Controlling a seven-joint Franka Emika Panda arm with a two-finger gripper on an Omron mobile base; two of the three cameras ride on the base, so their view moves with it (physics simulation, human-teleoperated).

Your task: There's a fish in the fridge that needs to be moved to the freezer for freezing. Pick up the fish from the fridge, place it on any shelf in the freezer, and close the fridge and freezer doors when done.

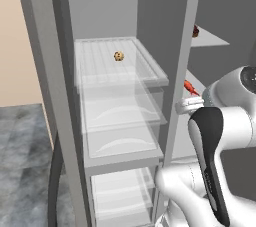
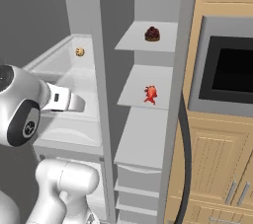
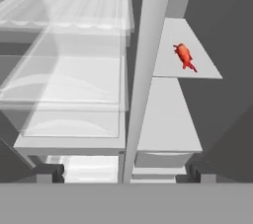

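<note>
Fridge point(image 1: 120, 121): the wide section on the left, door open, with clear ribbed glass shelves and clear drawers below them.
Speckled ball point(image 1: 118, 56): a small tan ball alone on the upper glass shelf; it is not part of the job, so I think it should stay there.
Divider point(image 3: 148, 70): the grey upright wall between the two sections; in the hand view it stands in the middle, so the hand looks at both sections at once.
Fingers point(image 3: 123, 172): the two dark tips stand far apart at the bottom of the hand view, as wide as they go, and nothing is between them. The hand is outside the cabinet, well apart from any food.
Freezer point(image 2: 143, 134): the narrow section on the right, also open, with plain grey shelves.
Fish point(image 2: 150, 93): the small red-orange fish lies on the middle grey shelf point(image 2: 136, 100) of the narrow section, near its front edge.
Dark lump point(image 2: 152, 33): on the grey shelf above the fish.
Step, my judgement: the fish seems already in the freezer, so closing both doors remains.
</note>
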